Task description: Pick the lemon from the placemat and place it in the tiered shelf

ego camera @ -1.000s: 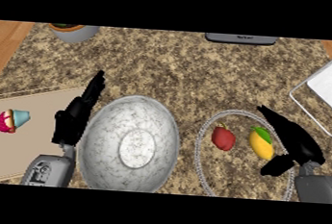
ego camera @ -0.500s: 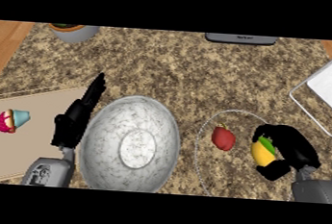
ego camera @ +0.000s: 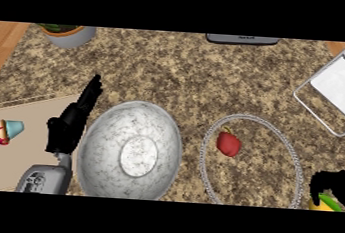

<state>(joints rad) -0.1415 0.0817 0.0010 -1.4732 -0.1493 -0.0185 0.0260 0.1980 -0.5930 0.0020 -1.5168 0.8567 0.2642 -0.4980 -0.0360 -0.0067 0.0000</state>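
The lemon (ego camera: pixel 325 201) shows as a yellow sliver at the near right edge, off the round clear placemat (ego camera: pixel 295 155), with the right hand (ego camera: pixel 335 184) curled around it. Picking looks done; carrying it to the tiered shelf (ego camera: pixel 338 86) at the far right is left. A red fruit (ego camera: pixel 228 143) lies on the placemat. Bare counter (ego camera: pixel 207 75) gives open room toward the shelf. The left hand (ego camera: pixel 73 122) rests with straight fingers beside the grey bowl (ego camera: pixel 129 151).

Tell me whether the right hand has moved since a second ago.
Yes. The right hand, curled round the lemon, has pulled back toward the view's lower right corner, away from the red fruit on the placemat.
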